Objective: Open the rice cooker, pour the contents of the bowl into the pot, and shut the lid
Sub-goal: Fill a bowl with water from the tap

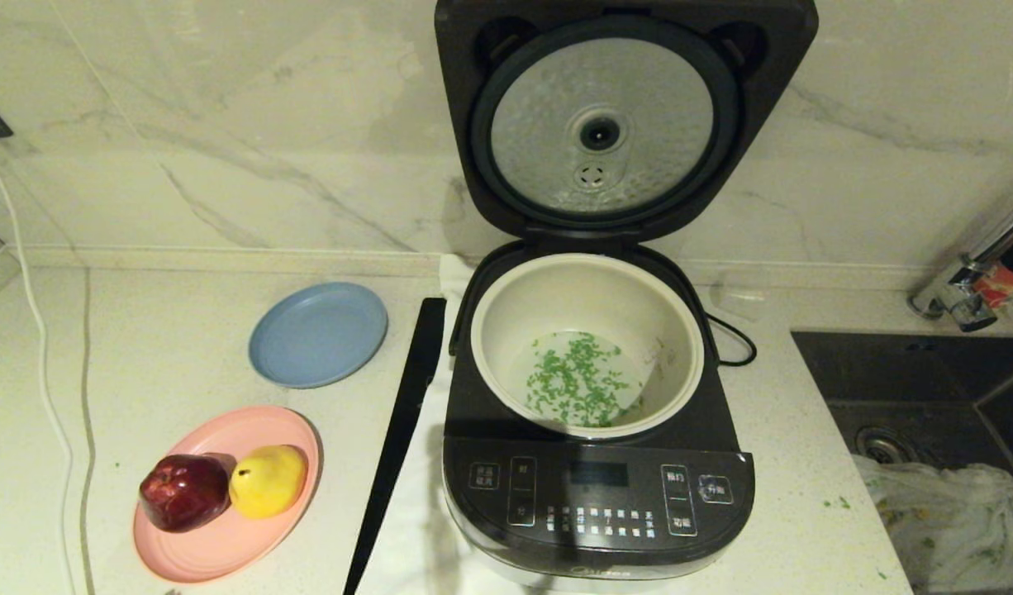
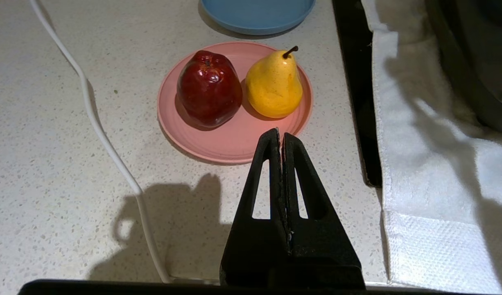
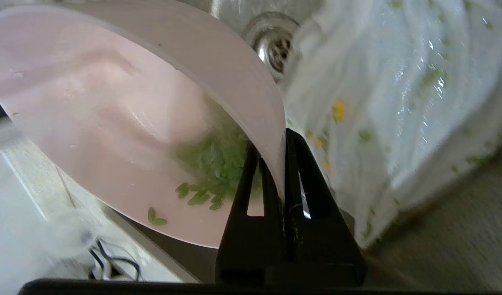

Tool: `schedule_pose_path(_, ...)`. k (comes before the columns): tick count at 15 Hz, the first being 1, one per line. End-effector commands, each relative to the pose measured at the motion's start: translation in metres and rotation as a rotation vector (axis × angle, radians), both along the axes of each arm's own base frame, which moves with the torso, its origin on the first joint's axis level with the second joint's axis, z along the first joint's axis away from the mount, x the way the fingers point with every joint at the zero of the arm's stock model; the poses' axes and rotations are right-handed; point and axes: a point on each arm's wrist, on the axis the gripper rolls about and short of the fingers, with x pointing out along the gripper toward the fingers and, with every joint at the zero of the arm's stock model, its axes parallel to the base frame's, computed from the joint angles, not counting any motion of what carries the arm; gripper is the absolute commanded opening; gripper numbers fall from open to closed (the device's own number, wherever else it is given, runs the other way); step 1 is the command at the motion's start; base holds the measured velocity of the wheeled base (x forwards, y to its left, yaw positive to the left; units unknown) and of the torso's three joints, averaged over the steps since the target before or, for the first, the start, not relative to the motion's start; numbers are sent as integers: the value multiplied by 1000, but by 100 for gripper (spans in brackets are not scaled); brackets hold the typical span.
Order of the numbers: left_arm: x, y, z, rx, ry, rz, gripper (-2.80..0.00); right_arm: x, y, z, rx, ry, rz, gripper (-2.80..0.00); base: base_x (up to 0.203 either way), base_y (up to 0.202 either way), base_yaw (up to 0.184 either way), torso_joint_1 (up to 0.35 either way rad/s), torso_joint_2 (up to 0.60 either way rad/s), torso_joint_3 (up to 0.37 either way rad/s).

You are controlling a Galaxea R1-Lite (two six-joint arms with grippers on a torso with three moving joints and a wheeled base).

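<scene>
A: Pink bowl (image 3: 124, 123) pinched by its rim in the right hand (image 3: 281, 139), tipped up over the sink (image 3: 275, 45), a few green bits (image 3: 218, 164) stuck inside. Out of the head view, both.

B: Most green bits sitting in the pot (image 1: 587, 285), lid (image 1: 601, 124) up. Left hand (image 2: 280, 137) clenched empty above the table (image 2: 50, 164), near the pink plate (image 2: 230, 143).
</scene>
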Motion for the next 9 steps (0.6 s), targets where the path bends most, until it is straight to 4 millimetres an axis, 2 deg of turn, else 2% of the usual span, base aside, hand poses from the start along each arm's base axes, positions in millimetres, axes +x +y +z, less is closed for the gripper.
schedule_pose_path(1,0,0,0,0,0,0,-280,4,-1,-1,4,-15,-13,-280,0,0,0,0,0,0)
schedule_pose_path(9,0,0,0,0,-1,0,-280,4,4,3,16,-8,-8,-280,0,0,0,0,0,0)
